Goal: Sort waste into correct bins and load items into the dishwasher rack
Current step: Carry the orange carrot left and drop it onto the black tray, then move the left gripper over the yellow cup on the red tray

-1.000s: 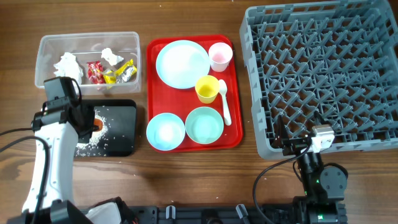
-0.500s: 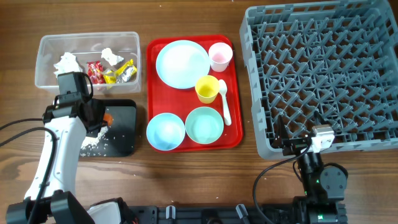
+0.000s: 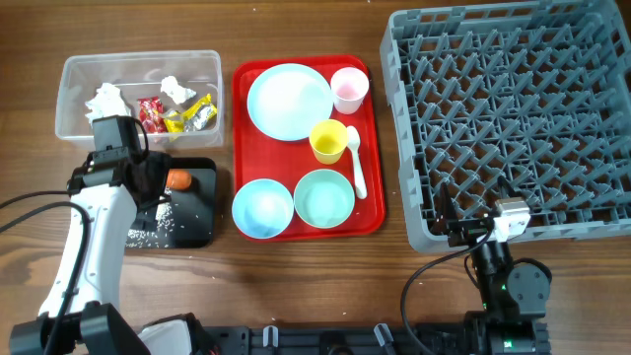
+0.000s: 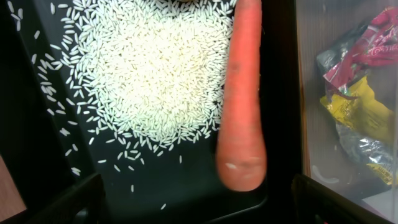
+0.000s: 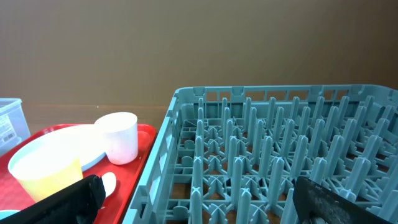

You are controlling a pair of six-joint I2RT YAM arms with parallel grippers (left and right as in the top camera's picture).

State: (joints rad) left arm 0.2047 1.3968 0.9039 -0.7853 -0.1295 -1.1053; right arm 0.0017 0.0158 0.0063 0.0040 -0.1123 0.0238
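Left gripper (image 4: 198,202), wrist view: the two dark fingertips sit in the lower corners of the frame, set wide apart and holding nothing. Between them, right of centre, lies the carrot (image 4: 244,93). It is orange and smooth, and looks broadest at its blunt lower end. It rests on the black tray (image 4: 37,124) beside a dense patch of white rice grains (image 4: 155,68), with loose grains scattered to the left and below. At the right edge, the clear tub (image 4: 348,25) holds red, yellow and silver wrappers (image 4: 364,106).

Overhead view: the carrot is only a small orange spot near the tray's upper edge, but the whole layout shows. Crumpled tissues (image 3: 106,101) share the tub at upper left. At centre, the red tray (image 3: 373,168) carries the plate (image 3: 289,102), pink cup (image 3: 349,89), yellow cup (image 3: 327,141), spoon (image 3: 356,163) and two bowls (image 3: 262,208). The dishwasher rack (image 3: 513,108) fills the right side. Over its lower left part the right gripper (image 3: 454,225) is small and dark, so its opening is hard to read there. Its own wrist view shows both fingertips in the lower corners, well apart and gripping nothing.
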